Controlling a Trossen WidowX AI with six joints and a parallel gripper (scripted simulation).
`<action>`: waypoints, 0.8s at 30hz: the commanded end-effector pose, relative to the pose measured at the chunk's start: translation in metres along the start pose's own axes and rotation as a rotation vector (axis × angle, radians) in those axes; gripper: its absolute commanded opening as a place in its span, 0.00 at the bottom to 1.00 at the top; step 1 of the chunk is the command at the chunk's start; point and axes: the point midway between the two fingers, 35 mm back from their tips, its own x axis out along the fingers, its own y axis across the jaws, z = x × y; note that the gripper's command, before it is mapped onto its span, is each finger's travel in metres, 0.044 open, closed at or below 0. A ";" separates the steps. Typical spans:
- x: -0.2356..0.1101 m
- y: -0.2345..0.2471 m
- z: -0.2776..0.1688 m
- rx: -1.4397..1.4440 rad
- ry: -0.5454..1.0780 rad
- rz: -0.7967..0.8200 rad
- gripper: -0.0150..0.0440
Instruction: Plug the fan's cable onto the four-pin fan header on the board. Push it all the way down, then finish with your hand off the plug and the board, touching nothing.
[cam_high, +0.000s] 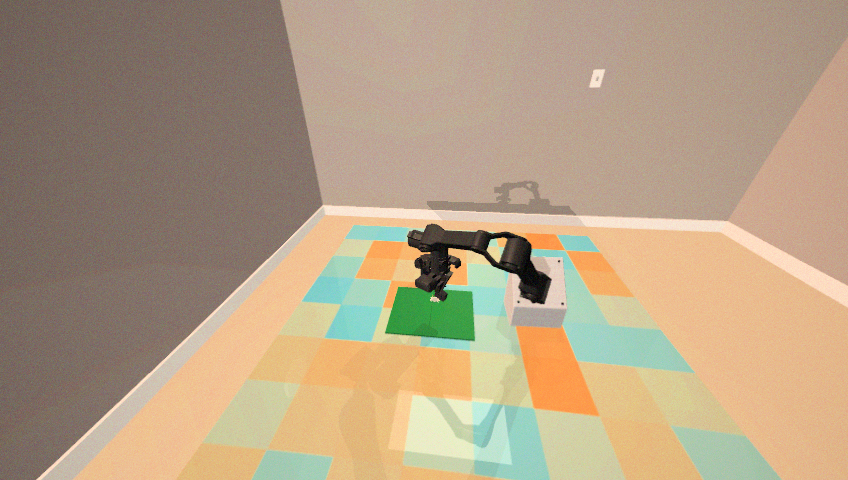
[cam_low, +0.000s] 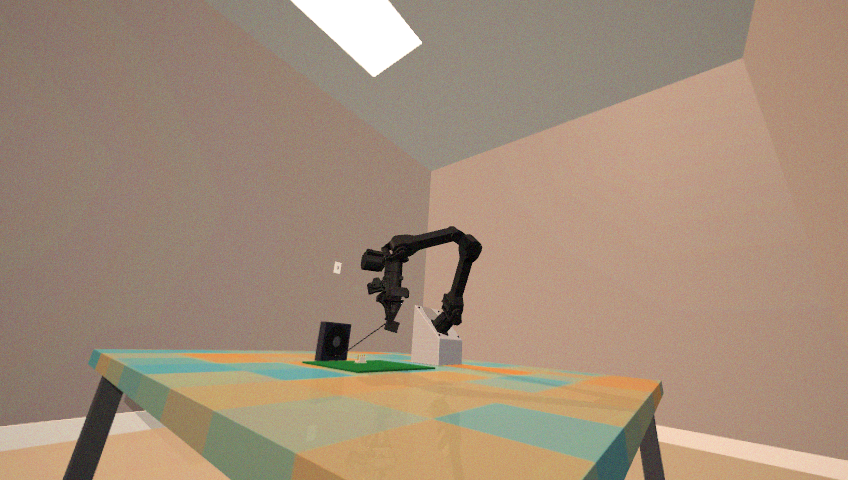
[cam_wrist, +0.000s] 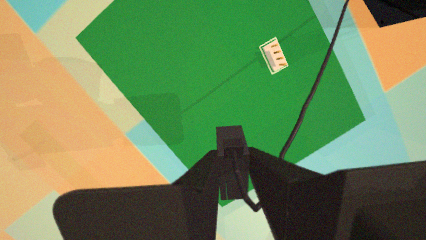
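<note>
My gripper is shut on the fan's black plug and holds it well above the green board. The white four-pin header stands on the board, ahead and to the right of the plug in the wrist view. The black cable runs from the plug to the black fan, which stands upright beside the board.
The arm's white base block stands right of the board. The table has a chequered orange and teal top with dark legs; its edges are far from the board.
</note>
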 end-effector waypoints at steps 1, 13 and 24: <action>-0.001 0.001 -0.003 0.001 -0.022 0.004 0.25; 0.011 -0.005 -0.003 -0.014 -0.063 -0.079 0.25; 0.026 -0.013 -0.002 -0.032 -0.128 -0.175 0.25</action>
